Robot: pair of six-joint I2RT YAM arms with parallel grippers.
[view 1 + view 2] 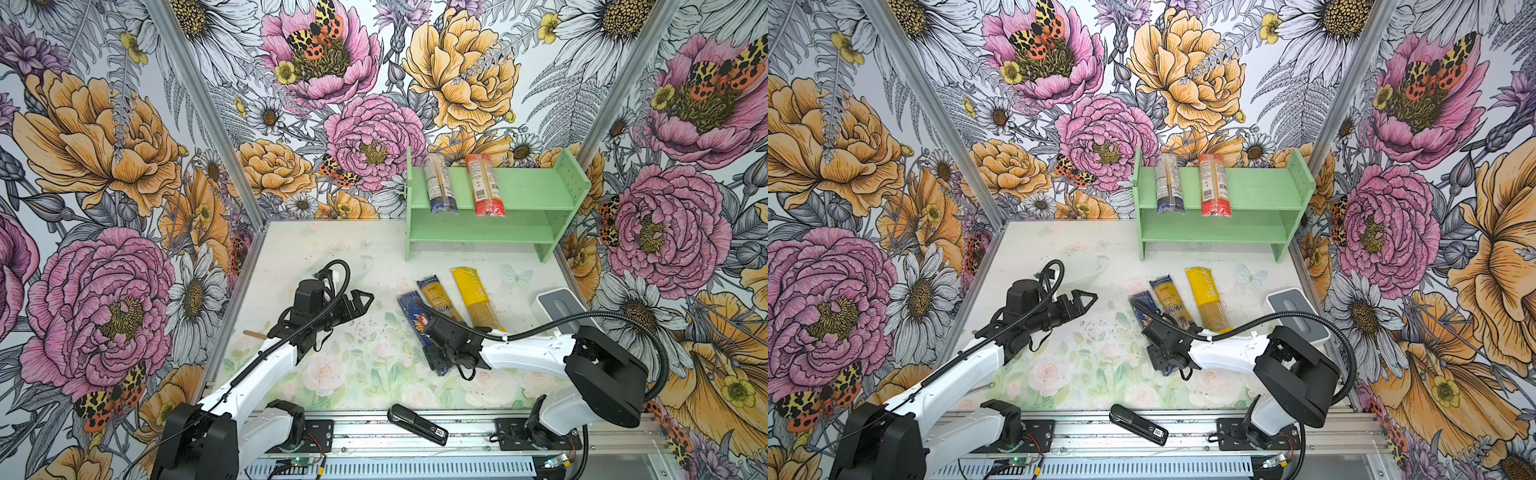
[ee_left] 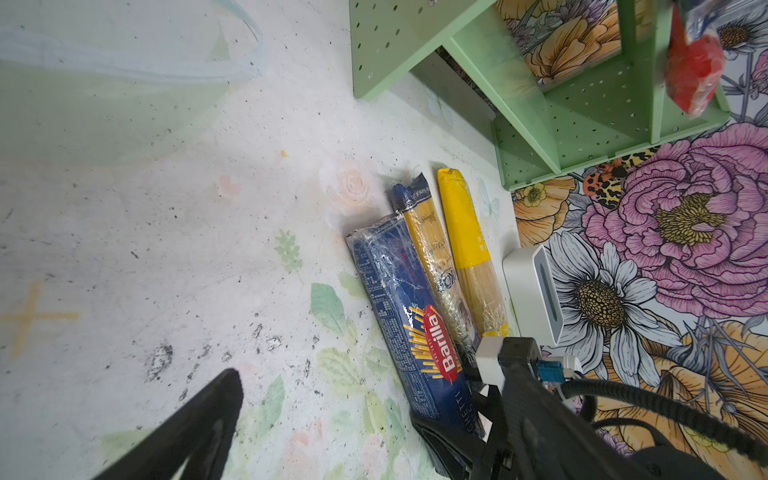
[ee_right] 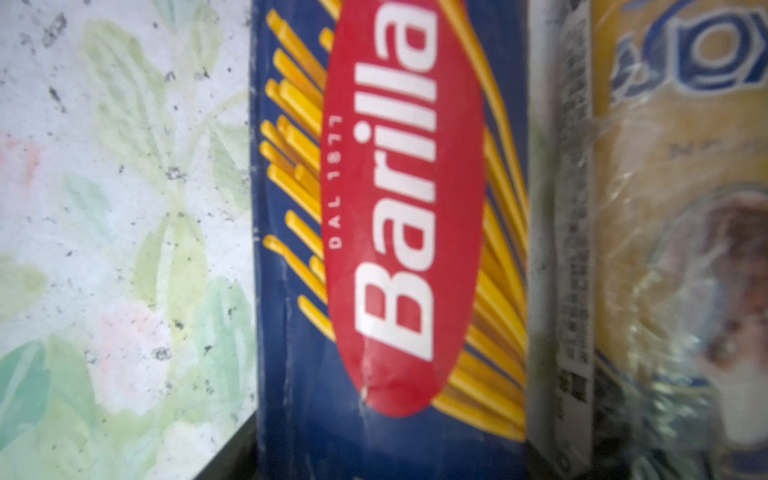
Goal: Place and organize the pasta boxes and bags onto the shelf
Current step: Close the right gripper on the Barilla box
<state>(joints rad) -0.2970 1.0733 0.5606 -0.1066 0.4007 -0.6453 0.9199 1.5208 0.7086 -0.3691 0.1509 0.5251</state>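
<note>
1. Blue box (image 3: 291,374): "Barilla" in white on a red oval, small "DAL 1877" beside it.
2. Left wrist view, same box (image 2: 386,291): "Barilla", then "GHETTI".
3. Blue-gold pack (image 3: 685,124): only "OX" legible.

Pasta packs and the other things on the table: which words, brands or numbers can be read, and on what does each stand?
"Barilla": red oval on the dark blue pack.
"DAL 1877": same oval, beside the brand.
"GHETTI": that pack's near end, rest hidden.
Blue-gold pack: letters cut off, sticker blurred.
Yellow pack: print too small.
Black stapler-like object: label too small.
Red-ended pack and blue-ended pack on the shelf: too small.
</note>
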